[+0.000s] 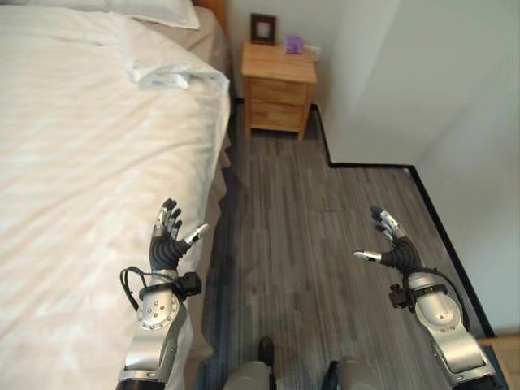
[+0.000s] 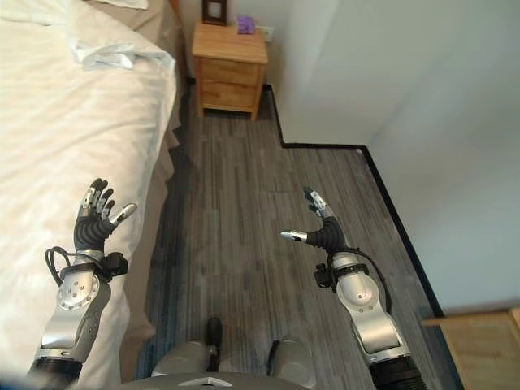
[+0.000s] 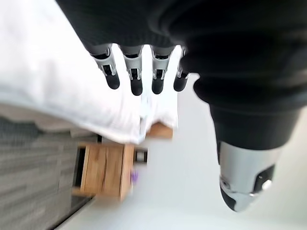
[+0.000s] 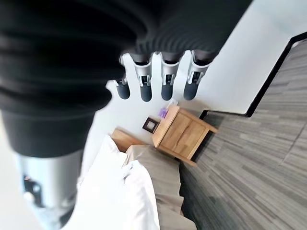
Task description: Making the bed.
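Note:
The bed [image 1: 81,162] lies along my left, covered by a white duvet [image 1: 97,122] whose top corner is folded back in a rumpled bunch [image 1: 166,75] near the head. A white pillow [image 1: 154,12] lies at the head, with tan sheet [image 1: 213,41] showing beside it. My left hand [image 1: 168,240] hovers open over the duvet's near right edge, fingers straight, holding nothing. My right hand [image 1: 392,244] hangs open above the floor, well right of the bed, thumb pointing toward it.
A wooden nightstand [image 1: 279,89] stands by the bed's head, carrying a dark picture frame [image 1: 262,28] and a small purple object [image 1: 294,43]. Grey plank floor [image 1: 317,211] runs between the bed and a white wall [image 1: 406,81] with black skirting.

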Motion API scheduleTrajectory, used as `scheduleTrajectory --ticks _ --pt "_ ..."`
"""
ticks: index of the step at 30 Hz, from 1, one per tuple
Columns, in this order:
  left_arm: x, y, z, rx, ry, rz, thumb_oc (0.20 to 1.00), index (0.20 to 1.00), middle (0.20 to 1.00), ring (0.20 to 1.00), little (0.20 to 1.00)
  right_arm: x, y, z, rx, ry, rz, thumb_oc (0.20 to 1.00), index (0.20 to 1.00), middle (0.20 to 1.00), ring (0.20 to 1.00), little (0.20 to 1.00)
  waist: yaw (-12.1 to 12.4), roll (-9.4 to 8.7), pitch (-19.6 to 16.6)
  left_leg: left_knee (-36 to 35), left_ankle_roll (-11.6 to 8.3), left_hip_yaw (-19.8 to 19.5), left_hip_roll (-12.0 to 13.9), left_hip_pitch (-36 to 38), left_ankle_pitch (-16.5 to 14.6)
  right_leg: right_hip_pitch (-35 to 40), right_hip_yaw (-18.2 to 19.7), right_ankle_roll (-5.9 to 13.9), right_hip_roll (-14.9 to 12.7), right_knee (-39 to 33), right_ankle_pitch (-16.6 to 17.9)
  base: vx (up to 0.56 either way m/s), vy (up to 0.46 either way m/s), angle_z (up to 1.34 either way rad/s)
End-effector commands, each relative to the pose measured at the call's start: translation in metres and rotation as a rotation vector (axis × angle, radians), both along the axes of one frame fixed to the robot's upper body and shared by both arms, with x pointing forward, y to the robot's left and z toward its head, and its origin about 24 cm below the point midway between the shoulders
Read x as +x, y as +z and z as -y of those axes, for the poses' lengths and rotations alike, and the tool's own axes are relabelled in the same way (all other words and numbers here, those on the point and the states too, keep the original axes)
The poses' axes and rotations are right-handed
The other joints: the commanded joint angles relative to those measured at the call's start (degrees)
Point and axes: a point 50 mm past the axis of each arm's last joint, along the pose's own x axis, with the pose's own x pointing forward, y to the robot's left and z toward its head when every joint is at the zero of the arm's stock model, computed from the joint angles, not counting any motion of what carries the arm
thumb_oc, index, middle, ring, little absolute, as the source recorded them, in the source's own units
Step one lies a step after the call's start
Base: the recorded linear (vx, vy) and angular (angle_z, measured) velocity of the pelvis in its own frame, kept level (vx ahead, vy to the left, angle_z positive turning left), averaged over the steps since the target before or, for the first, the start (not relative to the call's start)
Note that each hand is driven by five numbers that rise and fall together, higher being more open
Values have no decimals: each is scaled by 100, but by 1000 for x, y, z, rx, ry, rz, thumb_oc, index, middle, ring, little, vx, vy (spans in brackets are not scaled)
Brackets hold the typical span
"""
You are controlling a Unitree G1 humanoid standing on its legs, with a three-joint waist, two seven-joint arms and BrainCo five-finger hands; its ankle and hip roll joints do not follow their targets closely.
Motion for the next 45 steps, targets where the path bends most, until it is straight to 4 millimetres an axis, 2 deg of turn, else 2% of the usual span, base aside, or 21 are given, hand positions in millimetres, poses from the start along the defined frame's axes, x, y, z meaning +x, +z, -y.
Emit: scheduleTrajectory --ticks 1,5,8,10,13,15,18,20,21,22,23,26,31,33,36,37,41,42,43,44,45 --pt "2 22 -3 79 -46 94 1000 1000 1000 1000 1000 4 16 10 10 -66 100 1000 1000 1000 1000 1000 -302 33 110 -178 -991 -14 922 911 -753 -700 -131 67 -26 -927 560 581 7 30" --pt "5 17 4 67 -66 80 1000 1000 1000 1000 1000 -5 5 13 -5 -73 52 1000 1000 1000 1000 1000 -496 -89 -43 -178 -995 -276 880 1620 -1317 -541 -82 -1 70 -809 979 660 -94 59" --pt "-4 6 6 44 -47 44 1000 1000 1000 1000 1000 -14 -5 18 28 -83 -3 1000 1000 1000 1000 1000 -713 73 -326 74 -1128 -291 1185 1975 -1483 -227 87 -175 364 -831 951 589 -164 44" --pt "-9 0 6 4 -26 32 1000 1000 1000 1000 1000 -12 -10 21 83 -93 -24 1000 1000 1000 1000 1000 -715 268 -417 1243 -1328 -312 1341 1680 -944 79 29 -349 568 -863 814 485 -163 22" --pt "-13 -1 6 -58 -18 37 1000 1000 1000 1000 1000 -8 -2 25 106 -102 10 1000 1000 1000 1000 1000 -488 111 -91 3934 -1331 -429 1297 340 399 698 106 -803 616 -927 542 292 -237 -14" --pt "-13 0 5 -80 -11 51 1000 1000 1000 1000 1000 -4 3 28 109 -108 31 1000 1000 1000 1000 1000 -271 21 120 4754 -1148 -279 1260 -358 32 936 274 -907 632 -927 341 361 -145 -62" --pt "-16 -3 6 -106 2 49 1000 1000 1000 1000 1000 1 5 28 93 -106 31 1000 1000 1000 1000 1000 18 47 243 4535 -1092 -200 1019 -869 -298 1218 569 -898 662 -927 134 298 10 -95" --pt "-20 -6 7 -120 5 40 1000 1000 1000 1000 1000 2 7 26 90 -88 35 1000 1000 1000 1000 1000 321 63 223 3071 -942 -134 653 -1295 -357 1440 874 -860 722 -927 -113 485 98 -87" --pt "-21 -6 8 -121 4 39 1000 1000 1000 1000 1000 1 7 26 89 -88 33 1000 1000 1000 1000 1000 333 44 219 3008 -932 -108 630 -1241 -359 1458 884 -851 692 -927 -137 442 100 -68" --pt "-21 -6 7 -120 7 39 1000 1000 1000 1000 1000 1 7 27 93 -85 36 1000 1000 1000 1000 1000 387 94 186 2290 -895 -80 570 -1241 -279 1539 919 -847 744 -927 -266 531 129 -58" --pt "-23 -6 6 -124 20 38 1000 1000 1000 1000 1000 0 6 27 88 -88 33 1000 1000 1000 1000 1000 531 272 134 1039 -917 17 551 -1497 272 1843 998 -859 1000 -927 -560 530 123 -42" --pt "-25 -7 7 -136 27 39 1000 1000 1000 1000 1000 -2 6 30 66 -98 38 1000 1000 1000 1000 1000 692 303 137 -130 -994 323 463 -1724 642 2294 1078 -900 1087 -927 -881 565 104 3" --pt "-29 -9 4 -124 46 31 1000 1000 1000 1000 1000 -5 5 30 52 -108 35 1000 1000 1000 1000 1000 680 287 -62 -86 -681 1850 703 -1797 707 2786 1076 -859 1155 -927 -1151 482 149 -12" --pt "-33 -9 0 -105 45 22 1000 1000 1000 1000 1000 -3 0 20 45 -80 15 1000 1000 1000 1000 1000 748 66 -224 -52 -526 2015 658 -1605 1031 2977 982 -671 994 -706 -1097 676 190 -20" --pt "-24 -6 1 -83 28 22 1000 1000 1000 1000 1000 1 2 8 48 -44 37 1000 1000 1000 1000 1000 867 -267 -275 28 -295 1909 426 -1288 750 2491 818 49 749 829 -267 493 120 -65" --pt "-16 3 -1 -23 7 38 1000 1000 1000 1000 1000 6 12 3 39 -16 77 1000 1000 1000 1000 1000 703 -281 -208 -17 -212 1706 370 -823 444 1886 777 406 694 2079 576 414 120 -9" --pt "-7 13 -2 13 12 73 1000 1000 1000 1000 1000 6 16 -1 59 0 99 1000 1000 1000 1000 1000 383 39 -112 -178 -230 1328 553 -209 150 814 528 297 622 3265 599 467 87 106" --pt "-7 17 -4 18 14 87 1000 1000 1000 1000 1000 2 15 1 64 -12 98 1000 1000 1000 1000 1000 279 132 -48 -178 -341 1192 666 -60 66 477 221 56 174 2865 418 259 -33 89" --pt "-7 17 -5 18 14 86 1000 1000 1000 1000 1000 2 15 1 64 -11 97 1000 1000 1000 1000 1000 195 117 -47 -178 -346 1108 638 -62 56 525 134 54 140 2866 372 551 -82 94" --pt "-10 15 -8 20 15 78 1000 1000 1000 1000 1000 -1 9 3 72 -27 68 1000 1000 1000 1000 1000 153 118 3 -178 -490 911 658 59 -57 335 -46 -183 -186 1968 31 463 -117 100" --pt "-12 13 -9 15 17 69 1000 1000 1000 1000 1000 -3 6 3 77 -33 55 1000 1000 1000 1000 1000 68 67 26 -178 -544 732 605 139 -154 433 -56 -223 -164 1370 -89 442 -110 113"
